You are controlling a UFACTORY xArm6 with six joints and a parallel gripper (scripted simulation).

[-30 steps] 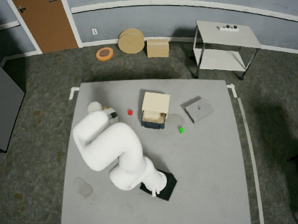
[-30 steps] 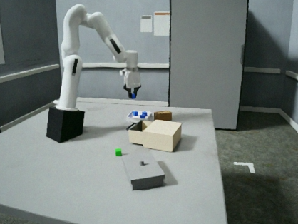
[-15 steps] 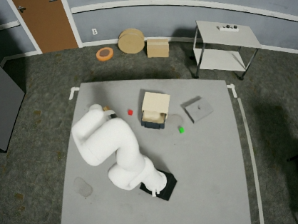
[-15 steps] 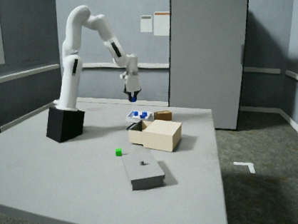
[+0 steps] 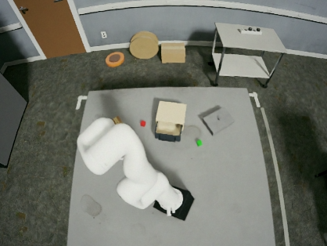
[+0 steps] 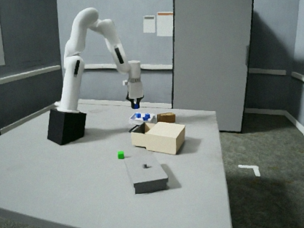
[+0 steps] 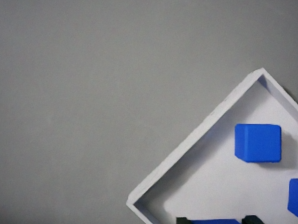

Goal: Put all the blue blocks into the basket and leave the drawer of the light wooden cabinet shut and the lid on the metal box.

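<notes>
Blue block between closed gripper fingertips.

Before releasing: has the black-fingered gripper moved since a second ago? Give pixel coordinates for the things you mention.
Yes, down: the gripper (image 6: 135, 105) (image 7: 217, 220) is closer above the white rectangular basket (image 6: 132, 119) (image 7: 195, 135) in the exterior view.
</notes>
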